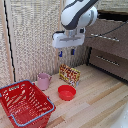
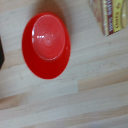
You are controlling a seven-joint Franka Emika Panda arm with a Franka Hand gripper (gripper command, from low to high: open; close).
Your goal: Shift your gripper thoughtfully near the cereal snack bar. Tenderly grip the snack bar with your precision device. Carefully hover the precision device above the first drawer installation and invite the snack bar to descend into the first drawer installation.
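Note:
The cereal snack bar (image 1: 69, 75) is a yellow and red printed packet standing propped against the pale wall, behind the red bowl. Part of it shows in the wrist view (image 2: 111, 15). My gripper (image 1: 66, 52) hangs well above the packet with its two blue-tipped fingers apart and nothing between them. It touches nothing. The dark brown drawer cabinet (image 1: 107, 47) with silver bar handles stands at the exterior view's right, its drawers shut. A dark fingertip shows at the wrist view's left edge.
A red bowl (image 1: 66, 92) lies right side up on the wooden floor in front of the packet, and shows large in the wrist view (image 2: 46, 45). A pink mug (image 1: 44, 80) stands beside it. A red mesh basket (image 1: 24, 102) sits at the exterior view's left.

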